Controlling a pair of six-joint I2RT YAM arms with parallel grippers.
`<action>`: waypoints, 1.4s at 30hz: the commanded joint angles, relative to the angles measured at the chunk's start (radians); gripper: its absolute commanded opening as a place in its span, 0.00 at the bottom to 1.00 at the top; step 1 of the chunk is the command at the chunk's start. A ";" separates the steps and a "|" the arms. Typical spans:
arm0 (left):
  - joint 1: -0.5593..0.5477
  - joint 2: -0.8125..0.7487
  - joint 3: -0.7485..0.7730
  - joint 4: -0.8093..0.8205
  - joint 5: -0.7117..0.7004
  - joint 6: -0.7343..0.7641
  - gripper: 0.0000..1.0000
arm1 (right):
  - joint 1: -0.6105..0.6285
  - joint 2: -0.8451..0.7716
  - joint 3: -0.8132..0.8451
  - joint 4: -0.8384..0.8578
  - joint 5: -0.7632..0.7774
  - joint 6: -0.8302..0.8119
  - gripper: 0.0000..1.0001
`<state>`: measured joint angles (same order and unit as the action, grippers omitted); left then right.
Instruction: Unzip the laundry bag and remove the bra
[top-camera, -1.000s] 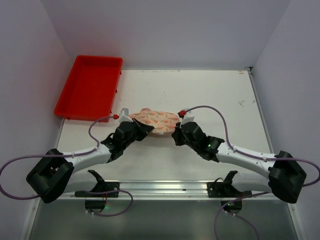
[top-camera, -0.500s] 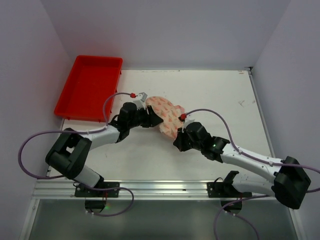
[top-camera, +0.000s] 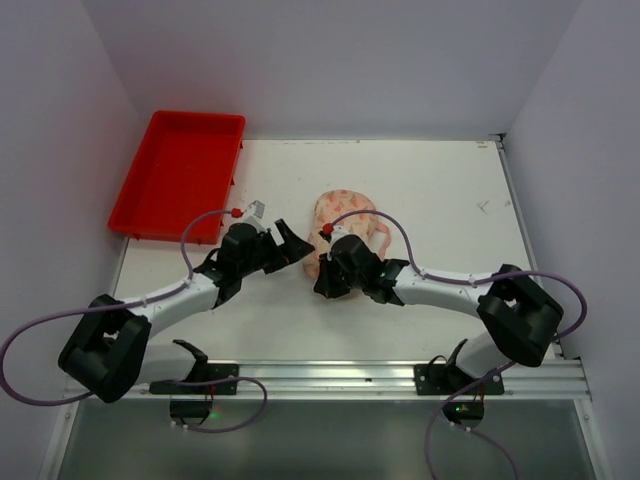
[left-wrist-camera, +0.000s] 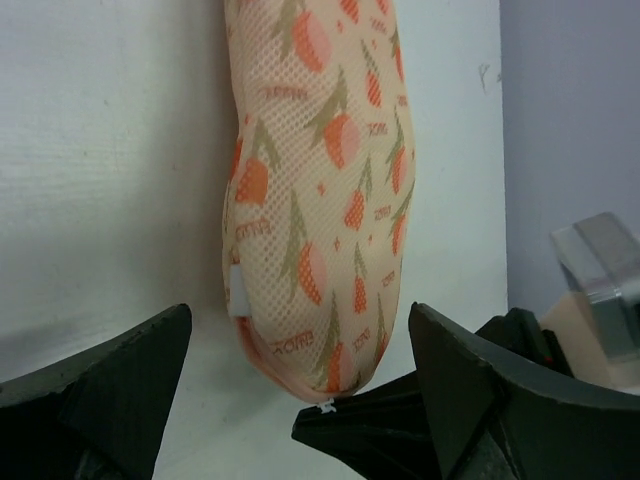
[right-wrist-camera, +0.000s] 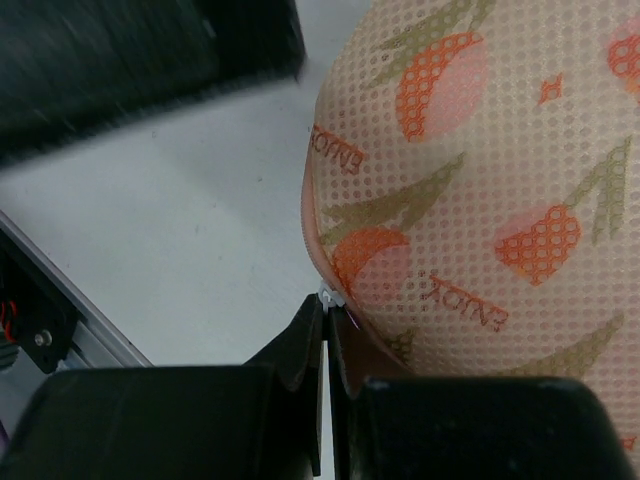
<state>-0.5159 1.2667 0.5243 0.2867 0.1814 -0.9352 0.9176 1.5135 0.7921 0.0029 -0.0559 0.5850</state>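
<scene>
Bright, diffuse light casts faint soft shadows on the white surface (top-camera: 430, 190). In the right wrist view the laundry bag (right-wrist-camera: 480, 180) shows sharp mesh; the dark upper-left corner is blurred.

- In the right wrist view, the peanut-shaped cream mesh laundry bag (right-wrist-camera: 480, 200) with orange-pink print runs off the top and right edges.
- The small pale piece (right-wrist-camera: 326, 295) pinched at the tips of the black right claw (right-wrist-camera: 327, 308) is too small to identify.
- A dark shape (right-wrist-camera: 130, 70) at the upper left is blurred and cannot be identified.
- In the left wrist view, the bag's far end is cut off at the top, and its near tip sits behind a black part (left-wrist-camera: 370, 425).
- The spread fingers (left-wrist-camera: 110, 390) of the left claw (left-wrist-camera: 300, 315) are cut off at the bottom edge.
- A blurred grey-and-beige block (left-wrist-camera: 600, 280) is cut off at the right edge.
- From above, the right arm's wrist (top-camera: 345, 268) covers the bag's near end.
- The mesh hides whatever is inside.
</scene>
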 joint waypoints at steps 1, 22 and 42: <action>-0.050 0.019 -0.029 -0.005 -0.033 -0.112 0.91 | 0.001 0.004 0.044 0.074 -0.009 0.018 0.00; 0.068 0.247 0.173 -0.047 0.130 0.119 0.00 | -0.097 -0.251 -0.128 -0.130 0.048 -0.011 0.00; 0.175 0.044 0.047 -0.122 0.175 0.058 1.00 | -0.068 0.031 0.105 -0.009 -0.128 0.018 0.00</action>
<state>-0.3351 1.4048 0.6430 0.1482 0.4091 -0.7750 0.8467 1.5272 0.8284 -0.0776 -0.1543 0.5762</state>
